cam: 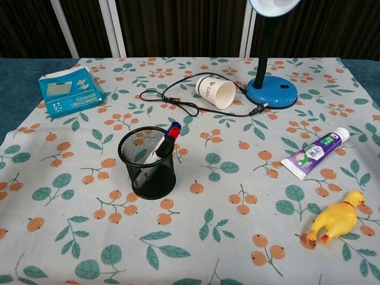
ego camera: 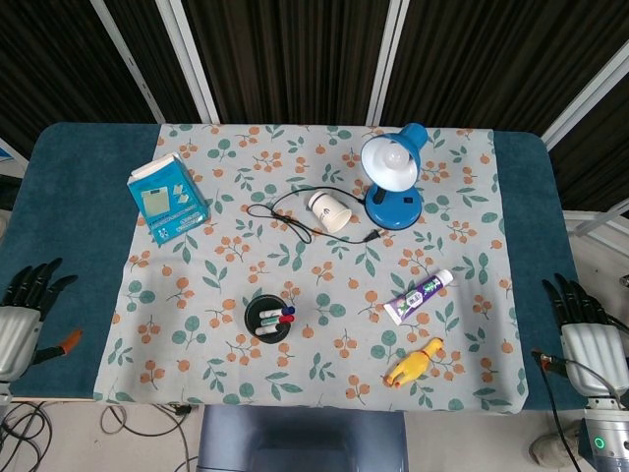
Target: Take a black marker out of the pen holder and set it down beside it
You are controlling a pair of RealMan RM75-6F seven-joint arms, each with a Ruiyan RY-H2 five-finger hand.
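Observation:
The black mesh pen holder (ego camera: 269, 321) (cam: 147, 164) stands upright on the floral cloth, near the table's front edge. It holds several markers (ego camera: 279, 317) with green, red and blue caps. In the chest view a blue-capped marker (cam: 168, 138) leans against the rim, and I cannot pick out a black one for sure. My left hand (ego camera: 22, 317) hovers off the table's left edge, far from the holder, fingers spread and empty. My right hand (ego camera: 583, 332) sits off the right edge, fingers apart, holding nothing. Neither hand shows in the chest view.
A blue box (ego camera: 167, 200) (cam: 68, 89) lies at the back left. A paper cup (ego camera: 329, 211) (cam: 215, 92) lies on its side beside a black cable (ego camera: 285, 218) and a blue desk lamp (ego camera: 393, 177). To the holder's right are a toothpaste tube (ego camera: 418, 296) (cam: 314, 153) and a yellow rubber chicken (ego camera: 413, 362) (cam: 338, 217).

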